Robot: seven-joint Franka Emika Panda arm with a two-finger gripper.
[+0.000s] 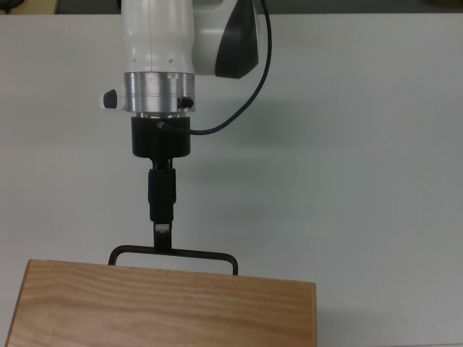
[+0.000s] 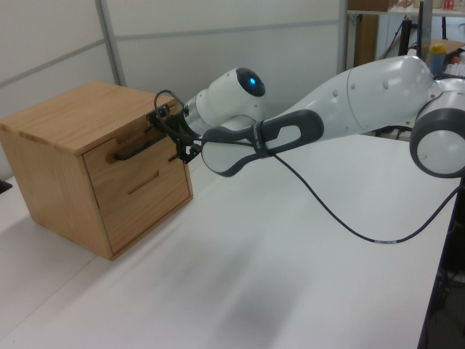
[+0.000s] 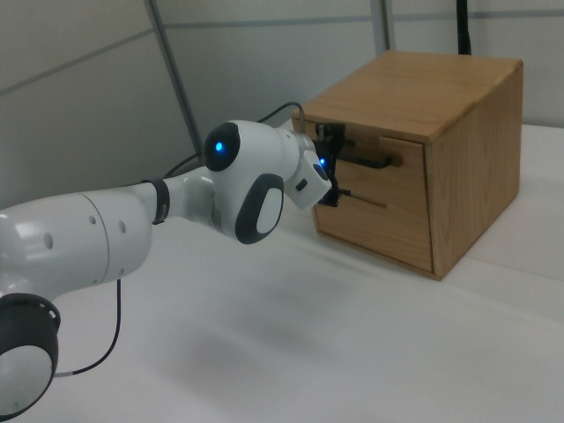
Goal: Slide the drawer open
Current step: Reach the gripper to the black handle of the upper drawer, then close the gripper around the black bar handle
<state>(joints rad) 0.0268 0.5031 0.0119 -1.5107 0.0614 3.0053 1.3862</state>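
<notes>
The drawer (image 2: pixel 109 174) is the upper one in a light wooden cabinet (image 2: pixel 65 116) and sits flush and closed. Its black bar handle (image 2: pixel 138 145) sticks out from the front. My gripper (image 2: pixel 171 134) is at the handle's right end in the left view, open, with one finger above the bar and one below. In the top view my gripper (image 1: pixel 163 233) reaches down to the handle (image 1: pixel 173 253), just left of its middle, and only the cabinet top (image 1: pixel 166 311) shows. The right view has my gripper (image 3: pixel 332 166) at the handle (image 3: pixel 370 160) on the drawer front (image 3: pixel 401 176).
The cabinet stands on a white table (image 2: pixel 290 240). A lower drawer with a slot pull (image 2: pixel 143 182) sits under the upper one. A black cable (image 2: pixel 349 218) hangs from the arm over the table. Grey wall panels (image 2: pixel 145 29) stand behind.
</notes>
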